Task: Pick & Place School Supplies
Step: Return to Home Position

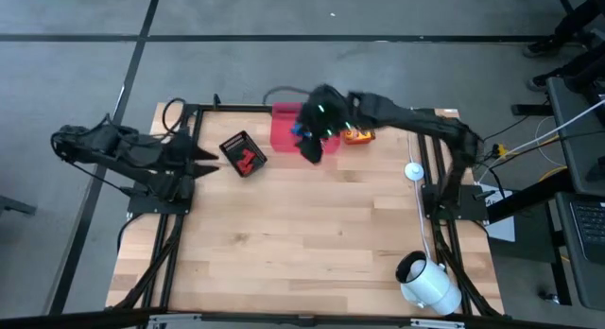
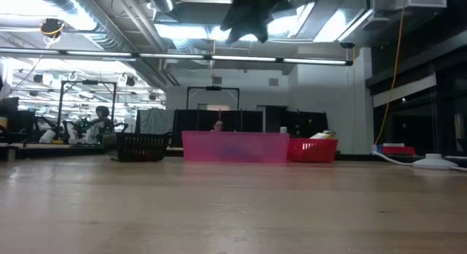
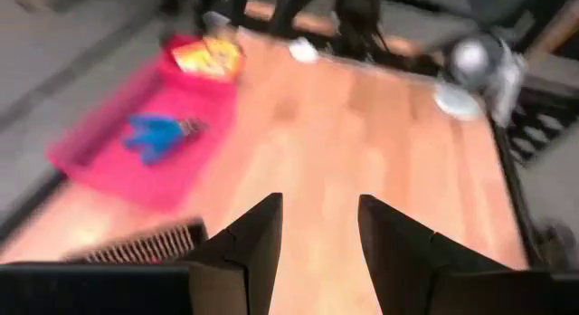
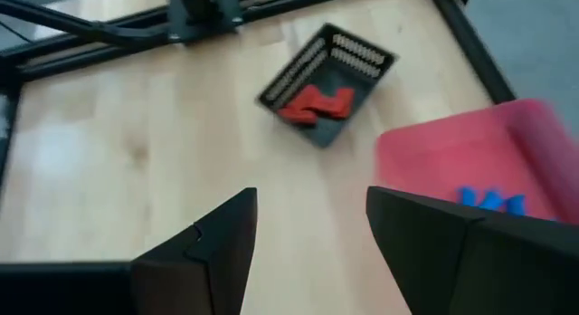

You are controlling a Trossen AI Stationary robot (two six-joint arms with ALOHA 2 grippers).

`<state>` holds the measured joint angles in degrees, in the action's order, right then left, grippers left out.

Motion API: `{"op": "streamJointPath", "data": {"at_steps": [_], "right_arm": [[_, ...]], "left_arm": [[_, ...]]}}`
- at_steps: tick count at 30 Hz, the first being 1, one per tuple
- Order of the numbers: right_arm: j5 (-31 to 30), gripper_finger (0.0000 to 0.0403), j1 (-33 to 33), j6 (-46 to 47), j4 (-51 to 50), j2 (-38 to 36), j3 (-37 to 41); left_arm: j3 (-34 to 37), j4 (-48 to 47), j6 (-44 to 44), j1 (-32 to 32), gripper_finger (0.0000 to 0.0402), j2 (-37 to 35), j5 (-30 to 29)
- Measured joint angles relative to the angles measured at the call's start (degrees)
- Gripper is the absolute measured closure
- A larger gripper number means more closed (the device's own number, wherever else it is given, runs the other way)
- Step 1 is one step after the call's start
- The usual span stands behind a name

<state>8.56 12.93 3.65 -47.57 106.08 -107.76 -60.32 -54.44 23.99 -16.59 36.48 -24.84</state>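
Note:
Three bins sit along the table's far edge. The black bin holds several red pieces. The pink bin holds blue-handled tools. The orange bin holds yellow crayon boxes. My right gripper hovers high over the near edge of the pink bin, open and empty. My left gripper waits at the table's left edge beside the black bin, open and empty.
A large white cylinder lies near the table's near right corner. A small white round object with a cable sits at the right edge. Bare wood covers the middle and near part of the table. People show in the room beyond.

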Motion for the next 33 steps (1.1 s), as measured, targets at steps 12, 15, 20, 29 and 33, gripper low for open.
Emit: {"op": "streamJointPath", "data": {"at_steps": [12, 15, 20, 29, 33], "right_arm": [[-21.9, 0.0191, -13.9, 23.9, 12.7, -23.7, 24.5], [-27.5, 0.0191, -16.8, 28.8, 12.0, -26.5, 25.0], [-34.2, 0.0191, -20.4, 35.2, 11.6, -28.5, 25.0], [-43.2, 0.0191, -26.1, 42.3, 11.0, -28.5, 25.1], [-45.4, 0.0191, -28.4, 45.7, 9.5, -28.5, 25.1]], "left_arm": [[35.5, 37.2, -10.3, -0.8, 0.0258, -20.0, 1.6], [40.4, 41.2, -11.4, 3.0, 0.0258, -23.8, 6.0], [47.0, 42.8, -13.6, 8.5, 0.0258, -32.4, 13.1], [52.9, 43.1, -13.1, 15.8, 0.0258, -36.4, 22.2], [53.5, 44.6, -15.2, 17.8, 0.0258, -36.5, 23.3]]}}
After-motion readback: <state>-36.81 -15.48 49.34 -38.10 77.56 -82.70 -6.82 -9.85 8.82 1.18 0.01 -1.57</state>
